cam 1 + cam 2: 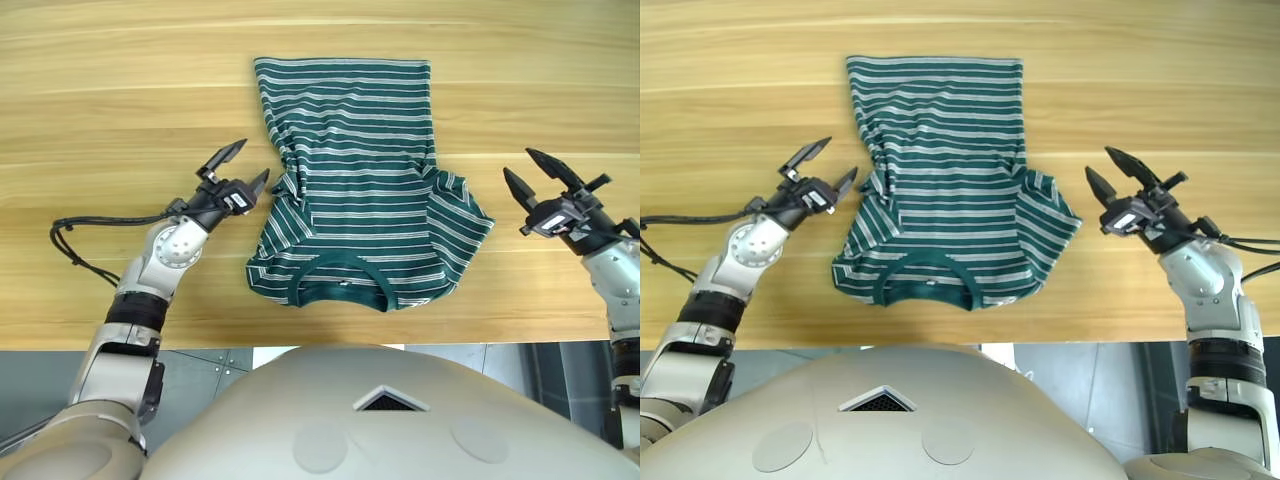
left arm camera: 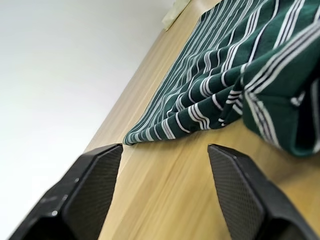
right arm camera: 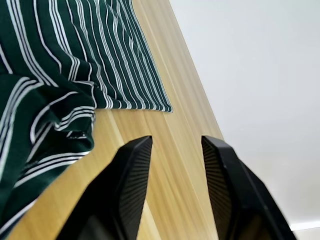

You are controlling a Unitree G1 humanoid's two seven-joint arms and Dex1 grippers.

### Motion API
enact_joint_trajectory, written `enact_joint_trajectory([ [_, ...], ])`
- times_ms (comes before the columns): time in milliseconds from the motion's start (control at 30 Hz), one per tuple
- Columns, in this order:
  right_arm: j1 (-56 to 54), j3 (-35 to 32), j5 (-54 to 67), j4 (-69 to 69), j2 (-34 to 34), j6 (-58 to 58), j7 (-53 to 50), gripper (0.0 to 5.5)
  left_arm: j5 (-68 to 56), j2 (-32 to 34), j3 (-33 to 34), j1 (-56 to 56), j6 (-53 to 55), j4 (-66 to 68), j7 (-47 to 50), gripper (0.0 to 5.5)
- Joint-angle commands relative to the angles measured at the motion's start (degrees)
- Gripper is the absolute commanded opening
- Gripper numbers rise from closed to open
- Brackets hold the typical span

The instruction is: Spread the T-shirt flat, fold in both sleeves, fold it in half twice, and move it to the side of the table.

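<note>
Left eye view: T-shirt (image 1: 355, 180) flat mid-table (image 1: 120, 80), sleeves bunched in, left gripper (image 1: 240, 170) and right gripper (image 1: 540, 176) flanking it, both jaws part open, empty.

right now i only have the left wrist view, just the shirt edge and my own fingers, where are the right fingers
observer: The right fingers are open, off the shirt's right side, not touching it.
operator: sleeves flat yet
observer: No, the left sleeve and right sleeve are both bunched up against the body.
operator: which end is near me
observer: The collar, by the table's near edge.
</note>
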Motion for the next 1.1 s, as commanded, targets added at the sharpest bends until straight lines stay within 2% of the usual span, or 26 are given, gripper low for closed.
enact_joint_trajectory([
  [33,-5.80,3.31,-2.15,1.62,2.30,0.72,-1.02,1.82,-2.10,-1.04,-0.37,-2.58,-0.69,-3.58,-1.36,3.16],
  [300,-10.07,6.64,-5.24,7.77,2.61,0.57,-3.59,1.82,2.38,-2.99,-4.13,-15.62,-0.70,5.52,-0.91,3.16],
  [533,-13.98,9.55,-6.66,12.21,3.96,-0.44,-6.24,1.82,12.80,-1.16,-11.56,-29.00,0.91,25.65,1.15,3.16],
  [733,-15.74,11.32,-7.56,13.44,4.81,-0.52,-8.14,1.82,16.05,-1.02,-16.13,-31.97,-0.72,35.19,1.72,3.16],
  [933,-16.34,12.44,-7.99,13.95,4.96,-0.70,-9.40,1.82,17.93,2.10,-20.11,-32.06,-1.97,36.58,1.37,3.16],
  [1100,-16.49,13.07,-8.15,14.57,4.81,-0.86,-10.49,1.82,11.50,2.43,-13.17,-34.36,2.20,35.50,10.16,3.16],
])
